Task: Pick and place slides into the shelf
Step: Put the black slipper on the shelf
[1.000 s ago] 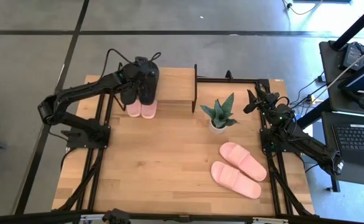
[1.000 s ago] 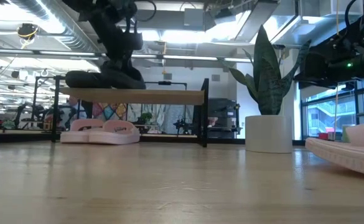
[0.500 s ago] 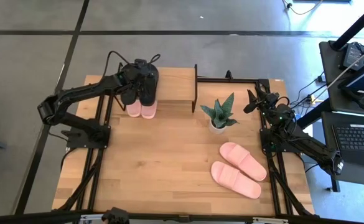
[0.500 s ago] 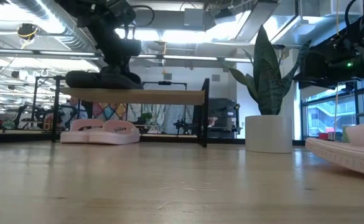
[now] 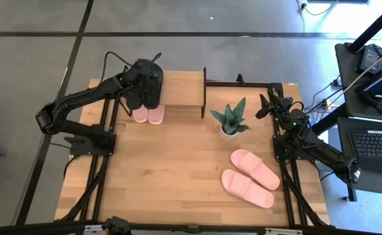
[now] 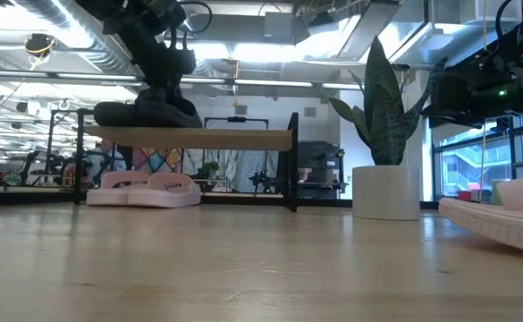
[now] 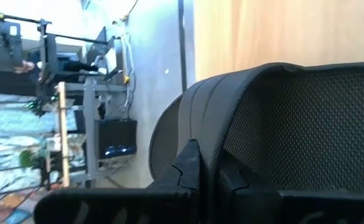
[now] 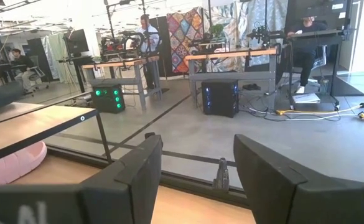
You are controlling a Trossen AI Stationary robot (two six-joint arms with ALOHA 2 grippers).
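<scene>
Left hand (image 5: pixel 146 73) clamped on mesh-textured black slide (image 7: pixel 294 124) atop light wood shelf (image 5: pixel 184 88), upper left; right hand (image 8: pixel 197 171) held open.

Looked forward past the right gripper (image 8: pixel 197 180), jaws standing wide apart, two dark fingers (image 8: pixel 129 180) filling the lower part of the view. Beyond them, the far edge of the table (image 8: pixel 188 208), then grey floor (image 8: pixel 188 134). To one side, the shelf (image 8: pixel 32 127), light wood top on a thin black frame, with a pink slide (image 8: pixel 10 163) under its top board. Farther off, workbenches (image 8: pixel 231 59) with gear beneath, a patterned hanging (image 8: pixel 191 28), and people (image 8: pixel 145 31) seated or standing at the benches.
</scene>
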